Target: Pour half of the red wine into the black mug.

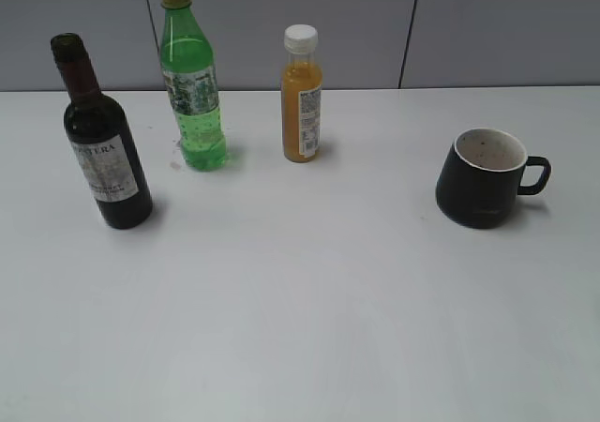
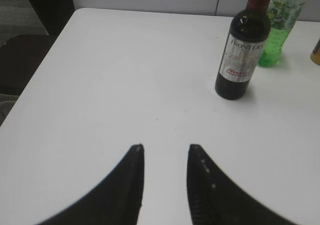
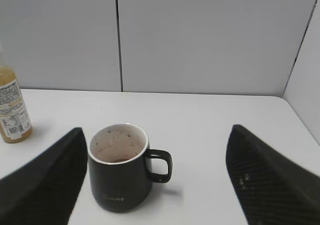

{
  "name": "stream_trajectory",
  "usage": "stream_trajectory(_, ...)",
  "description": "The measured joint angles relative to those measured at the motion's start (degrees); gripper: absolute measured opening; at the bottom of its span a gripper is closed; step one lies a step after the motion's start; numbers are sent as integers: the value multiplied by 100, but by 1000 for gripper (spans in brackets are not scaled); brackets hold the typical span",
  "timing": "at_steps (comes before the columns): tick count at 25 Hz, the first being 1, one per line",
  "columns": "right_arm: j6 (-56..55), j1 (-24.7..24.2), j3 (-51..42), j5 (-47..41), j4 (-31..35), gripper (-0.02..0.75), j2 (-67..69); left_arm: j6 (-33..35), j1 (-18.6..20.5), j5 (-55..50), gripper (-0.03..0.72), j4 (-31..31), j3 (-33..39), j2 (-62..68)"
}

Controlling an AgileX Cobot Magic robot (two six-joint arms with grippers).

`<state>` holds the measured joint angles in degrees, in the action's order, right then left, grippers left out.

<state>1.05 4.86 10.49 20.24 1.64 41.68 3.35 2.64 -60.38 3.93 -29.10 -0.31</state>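
Standing upright at table left, the red wine (image 1: 101, 141) is beside the green soda bottle (image 1: 192, 84); the juice bottle (image 1: 302, 94) is mid-table and the black mug (image 1: 483, 176) at right. No arms appear in the exterior view. Left wrist view: left gripper (image 2: 165, 150) narrowly parted, empty, short of the wine. Right wrist view: right gripper (image 3: 157, 135) spread wide, mug between its fingers, untouched; reddish residue inside.

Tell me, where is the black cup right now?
The black mug stands alone on the right side of the white table in the exterior view, handle pointing right, well right of the orange juice bottle.
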Motion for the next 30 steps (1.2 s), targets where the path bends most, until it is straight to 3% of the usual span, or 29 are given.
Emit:
stream_trajectory(21, 33, 0, -18, 4649, -250, 665, 4477, 0, 0, 0, 224, 0, 0, 0)
stream_trajectory(30, 84, -6, 12, 4845, -304, 665, 6166, 0, 0, 0, 224, 0, 0, 0)
